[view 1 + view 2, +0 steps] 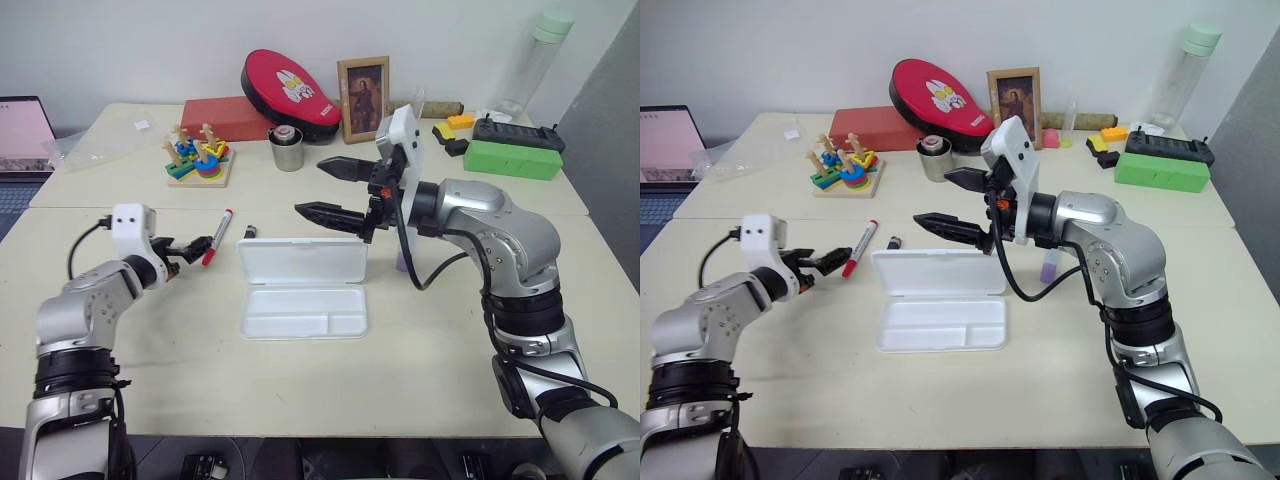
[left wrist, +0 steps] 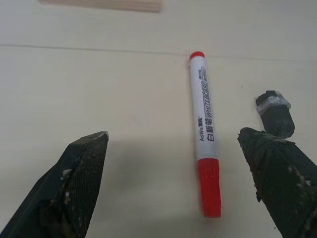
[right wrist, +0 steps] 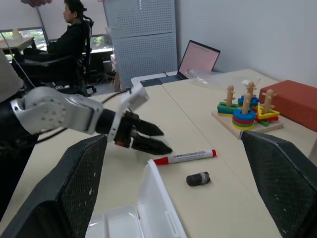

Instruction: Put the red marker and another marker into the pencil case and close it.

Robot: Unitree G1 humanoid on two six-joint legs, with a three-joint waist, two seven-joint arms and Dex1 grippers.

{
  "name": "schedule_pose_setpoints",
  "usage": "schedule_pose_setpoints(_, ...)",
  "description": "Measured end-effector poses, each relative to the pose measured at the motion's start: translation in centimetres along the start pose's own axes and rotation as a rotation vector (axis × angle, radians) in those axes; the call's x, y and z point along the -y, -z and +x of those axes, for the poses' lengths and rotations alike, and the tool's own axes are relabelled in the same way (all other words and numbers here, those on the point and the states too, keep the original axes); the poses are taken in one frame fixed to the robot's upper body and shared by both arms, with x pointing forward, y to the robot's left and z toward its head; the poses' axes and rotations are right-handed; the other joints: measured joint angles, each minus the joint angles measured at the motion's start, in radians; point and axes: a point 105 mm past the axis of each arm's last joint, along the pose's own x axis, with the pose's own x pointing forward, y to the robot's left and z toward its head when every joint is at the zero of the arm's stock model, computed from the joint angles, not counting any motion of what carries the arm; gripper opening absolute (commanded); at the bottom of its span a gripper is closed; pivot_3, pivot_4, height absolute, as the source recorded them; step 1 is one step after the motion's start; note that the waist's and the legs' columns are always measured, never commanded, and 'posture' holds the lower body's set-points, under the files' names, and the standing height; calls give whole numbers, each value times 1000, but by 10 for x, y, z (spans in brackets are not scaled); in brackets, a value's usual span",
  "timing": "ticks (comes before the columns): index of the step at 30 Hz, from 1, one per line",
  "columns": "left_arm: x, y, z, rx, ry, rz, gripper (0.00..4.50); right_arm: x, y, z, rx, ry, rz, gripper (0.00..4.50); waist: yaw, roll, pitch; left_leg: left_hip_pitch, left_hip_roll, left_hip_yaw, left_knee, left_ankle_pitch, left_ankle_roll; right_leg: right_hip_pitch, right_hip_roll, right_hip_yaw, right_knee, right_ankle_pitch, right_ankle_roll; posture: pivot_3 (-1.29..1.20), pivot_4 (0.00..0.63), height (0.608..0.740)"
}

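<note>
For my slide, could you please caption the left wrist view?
Open left gripper approaching the red marker lying on the table.

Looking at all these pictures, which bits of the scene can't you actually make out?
- Lilac marker: mostly hidden behind the right arm in both eye views.
- Small black object: too small to identify in either eye view.
- Pencil case: cut off by the right wrist view's lower edge.
- Laptop: cut off at the left-eye view's edge.
</note>
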Motion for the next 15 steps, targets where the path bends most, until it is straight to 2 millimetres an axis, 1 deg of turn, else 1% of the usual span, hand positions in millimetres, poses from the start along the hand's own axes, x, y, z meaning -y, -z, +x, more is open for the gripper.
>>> schedule_pose_setpoints(1, -2, 3, 4, -14, -8, 7, 4500, 0, 0, 0, 1, 5, -1, 4493, -1, 0, 0, 0, 0, 0, 0, 0, 0, 0, 0, 0, 0, 0, 0, 0, 150, 740)
schedule_pose_setpoints(3, -4, 0, 9, -21, -21, 33, 4500, 2, 0, -1, 0, 12, -3, 4493, 0, 0, 0, 0, 0, 0, 0, 0, 0, 0, 0, 0, 1, 0, 0, 0, 150, 740)
schedule_pose_setpoints(5, -5, 0, 13, -31, -30, 59, 4115, 1, -1, 0, 2, 12, -5, 4500, -2, 0, 0, 0, 0, 0, 0, 0, 0, 0, 0, 0, 1, 0, 0, 0, 150, 740)
schedule_pose_setpoints(6, -6, 0, 14, -33, -33, 66, 4108, 2, -1, 0, 3, 14, -6, 4500, -2, 0, 0, 1, 0, 0, 0, 0, 0, 0, 0, 0, 1, 0, 0, 0, 150, 740)
schedule_pose_setpoints(7, -6, 0, 14, -33, -36, 67, 3786, 2, -1, -1, 4, 15, -8, 4500, -2, 0, 0, 1, 0, 0, 0, 0, 0, 0, 0, 0, 2, 0, 0, 0, 150, 740)
schedule_pose_setpoints(9, -6, 0, 16, -38, -36, 72, 3517, 2, -2, -1, 5, 16, -11, 4500, -2, 0, 0, 1, 0, 0, 0, 0, 0, 0, 0, 0, 3, 0, 0, 0, 150, 740)
schedule_pose_setpoints(15, -5, 1, 17, -41, -32, 83, 3155, 2, -3, -1, 10, 16, -16, 4500, -1, 0, 0, 1, 0, 0, 0, 0, 0, 0, 0, 0, 3, 0, 0, 0, 150, 740)
